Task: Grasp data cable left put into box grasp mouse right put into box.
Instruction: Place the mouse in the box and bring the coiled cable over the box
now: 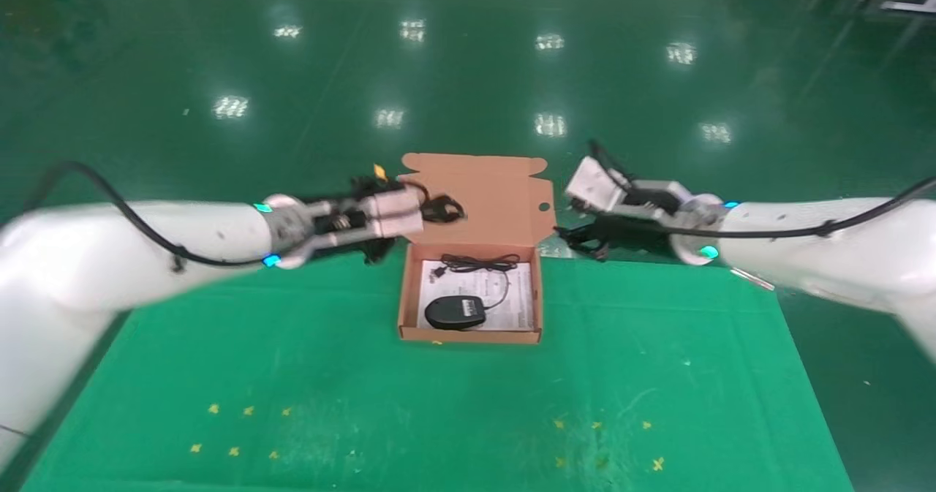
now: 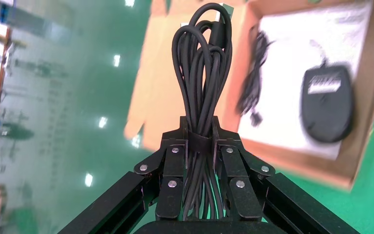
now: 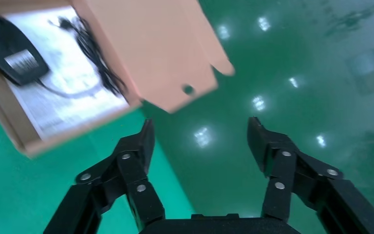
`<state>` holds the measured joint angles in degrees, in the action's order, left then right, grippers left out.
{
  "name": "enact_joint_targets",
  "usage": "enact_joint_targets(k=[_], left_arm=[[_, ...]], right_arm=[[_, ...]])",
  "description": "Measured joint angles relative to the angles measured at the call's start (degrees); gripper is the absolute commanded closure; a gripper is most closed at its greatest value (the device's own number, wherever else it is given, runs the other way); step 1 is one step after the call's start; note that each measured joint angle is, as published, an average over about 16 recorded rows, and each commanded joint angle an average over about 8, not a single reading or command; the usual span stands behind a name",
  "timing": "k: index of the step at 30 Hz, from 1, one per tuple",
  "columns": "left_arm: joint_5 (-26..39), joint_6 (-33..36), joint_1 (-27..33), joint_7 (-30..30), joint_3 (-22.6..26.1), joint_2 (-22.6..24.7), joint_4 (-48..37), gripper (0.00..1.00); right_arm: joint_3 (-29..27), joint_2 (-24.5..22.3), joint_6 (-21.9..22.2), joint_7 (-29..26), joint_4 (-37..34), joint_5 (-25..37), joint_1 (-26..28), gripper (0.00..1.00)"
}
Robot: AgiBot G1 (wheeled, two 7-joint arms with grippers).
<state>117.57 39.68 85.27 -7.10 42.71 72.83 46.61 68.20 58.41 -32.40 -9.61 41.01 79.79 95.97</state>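
A bright green cloth-covered table (image 1: 292,375), dotted with small yellow cross marks (image 1: 248,410) along its near edge, stands on a glossy dark green floor (image 1: 468,68) that mirrors rows of white ceiling lights (image 1: 548,42) beyond the table's far edge.

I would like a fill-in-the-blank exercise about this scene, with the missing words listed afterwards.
1. The mouse lies inside the ____.
2. The left gripper has its fingers shut on the ____.
3. The right gripper has its fingers ____ and holds nothing.
4. The box has its flap lid standing ____.

Missing words: box; data cable; open; open
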Motion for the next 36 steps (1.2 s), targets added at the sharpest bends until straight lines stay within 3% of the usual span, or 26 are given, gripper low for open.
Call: enact_joint_targets(k=[7, 14, 22, 36], left_arm=[[-7.02, -4.34, -1.71, 8.55, 2.55, 4.45, -7.06, 1.0], [-13.9, -6.74, -1.97, 13.12, 7.13, 5.7, -9.63, 0.97], [-18.0, -8.68, -1.27, 14.2, 12.04, 5.98, -10.48, 0.0], [-19.12, -8.87, -0.95, 13.66, 12.91, 5.03, -9.43, 0.0]], right_arm=[[1.6, -8.56, 0.01, -6.38, 9.1, 3.96, 1.27, 0.0], [3.12, -14.2, 0.17, -13.01, 16.77, 8.23, 2.1, 0.0], [4.26, -16.94, 0.26, -17.62, 21.26, 11.76, 2.79, 0.0], [4.34, -17.01, 0.37, -18.17, 21.67, 12.38, 3.21, 0.0]])
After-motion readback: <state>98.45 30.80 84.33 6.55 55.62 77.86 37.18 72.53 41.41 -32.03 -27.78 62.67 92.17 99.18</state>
